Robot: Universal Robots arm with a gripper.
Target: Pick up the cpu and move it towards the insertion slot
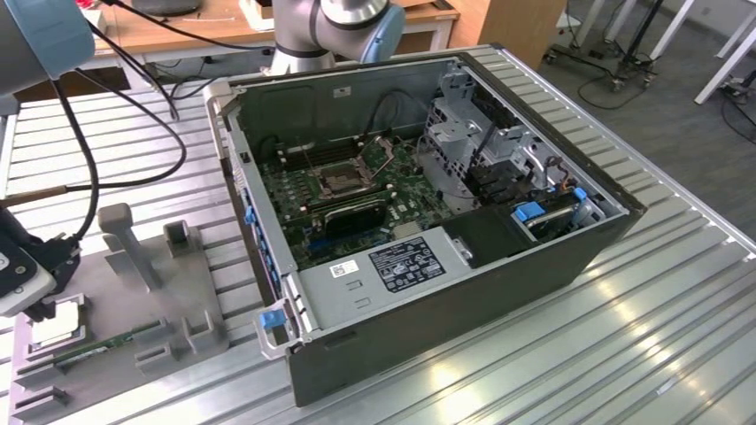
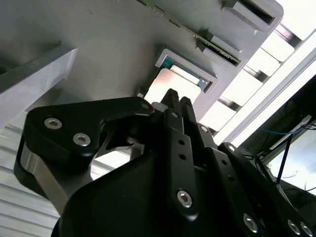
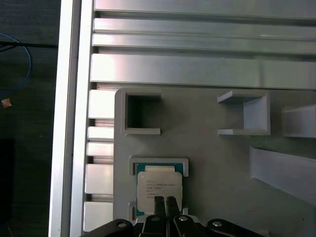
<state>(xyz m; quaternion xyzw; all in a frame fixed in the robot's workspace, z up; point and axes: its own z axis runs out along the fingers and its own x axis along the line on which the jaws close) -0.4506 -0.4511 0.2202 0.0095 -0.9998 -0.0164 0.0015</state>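
Cpu (image 3: 158, 183) in walled holder recess (image 3: 159, 161); end effector (image 3: 165, 201) fingertips together above.

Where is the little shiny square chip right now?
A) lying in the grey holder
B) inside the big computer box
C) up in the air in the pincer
A: the cpu lies flat in its pocket of the grey holder, with the pincer right above it.

I see the cpu (image 3: 158, 187) lying in a recess of the fixture (image 1: 148, 305) at the exterior view's left, with the gripper (image 3: 165, 201) just above it. The insertion slot (image 1: 343, 181) sits inside the computer case (image 1: 473, 297), well apart toward the exterior view's right.
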